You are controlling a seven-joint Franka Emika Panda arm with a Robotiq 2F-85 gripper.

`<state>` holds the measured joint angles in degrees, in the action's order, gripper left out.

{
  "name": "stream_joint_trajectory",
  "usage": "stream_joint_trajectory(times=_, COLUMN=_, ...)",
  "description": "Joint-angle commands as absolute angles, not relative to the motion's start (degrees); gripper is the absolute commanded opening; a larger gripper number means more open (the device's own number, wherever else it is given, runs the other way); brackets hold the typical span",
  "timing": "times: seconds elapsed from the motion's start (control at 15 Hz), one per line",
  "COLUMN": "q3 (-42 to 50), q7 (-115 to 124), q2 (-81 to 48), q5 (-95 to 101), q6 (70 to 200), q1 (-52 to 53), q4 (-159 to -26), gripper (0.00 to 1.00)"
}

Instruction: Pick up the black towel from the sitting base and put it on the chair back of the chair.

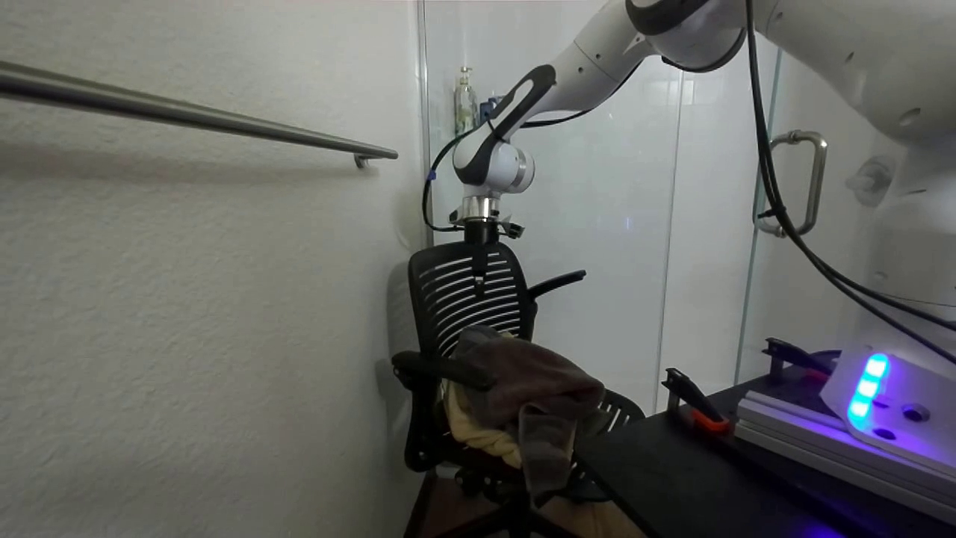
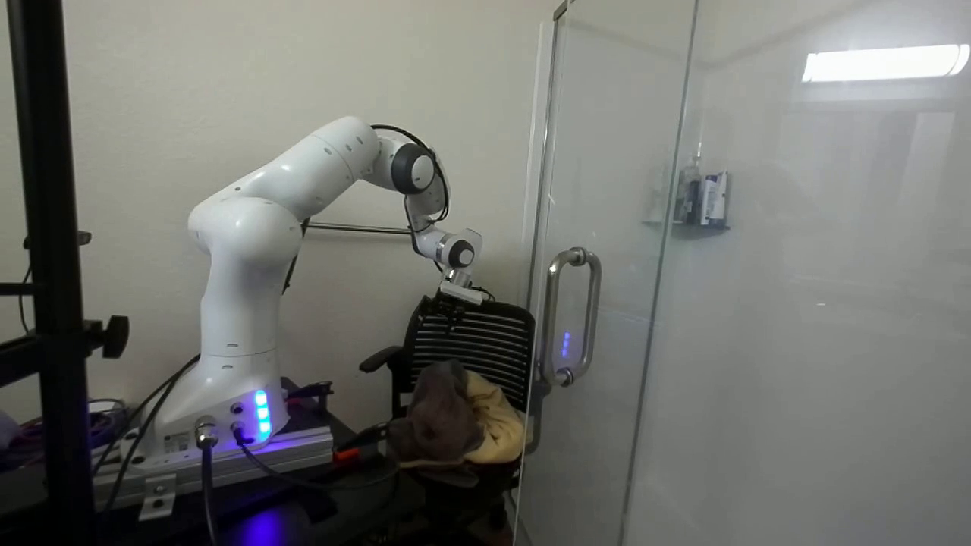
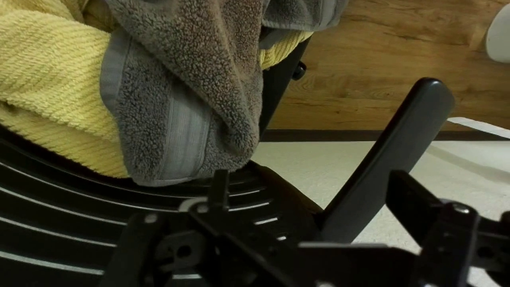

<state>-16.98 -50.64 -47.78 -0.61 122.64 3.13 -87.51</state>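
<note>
1. In an exterior view, the dark grey-brown towel (image 1: 549,370), which I took to be the task's black one, lay bunched on the seat (image 1: 626,407), a flap hanging past the edge. Part of a yellow cloth (image 1: 478,437) lay under it. The towel's upper end stood before the lower part of the chair back (image 1: 446,295), yet none of it was draped over the top. The robot arm (image 1: 571,82) reached across so that the jaws hung before the upper part, above the towel; from here I could not tell their spread.

2. In an exterior view, the towel again showed heaped on the seat, with the yellow cloth beside it. The jaws, dark against dark, were near the top edge of the chair back; whether they touched it I could not tell.

3. In the wrist view, the jaws stood wide apart and held nothing; the towel's folded corner lay near one of them, and the armrest (image 3: 392,153) showed beyond. I judged the approach to be the step in hand: gripping the towel, lifting it off the seat and laying it over the chair back were all left to do.
</note>
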Motion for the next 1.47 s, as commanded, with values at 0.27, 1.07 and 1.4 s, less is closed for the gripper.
stream_joint_trajectory(times=0.27, q3=-13.7, q7=-37.6, q2=-48.0, q5=-0.1, q6=119.5, q1=8.3, q4=-88.3, gripper=1.0)
stream_joint_trajectory(times=1.07, q3=-11.8, q7=0.1, q2=-37.5, q5=-2.1, q6=122.3, q1=14.8, q4=-117.4, gripper=1.0)
stream_joint_trajectory(times=1.4, q3=-5.5, q7=11.4, q2=-30.5, q5=7.1, q6=121.9, q1=17.1, q4=-130.0, gripper=1.0)
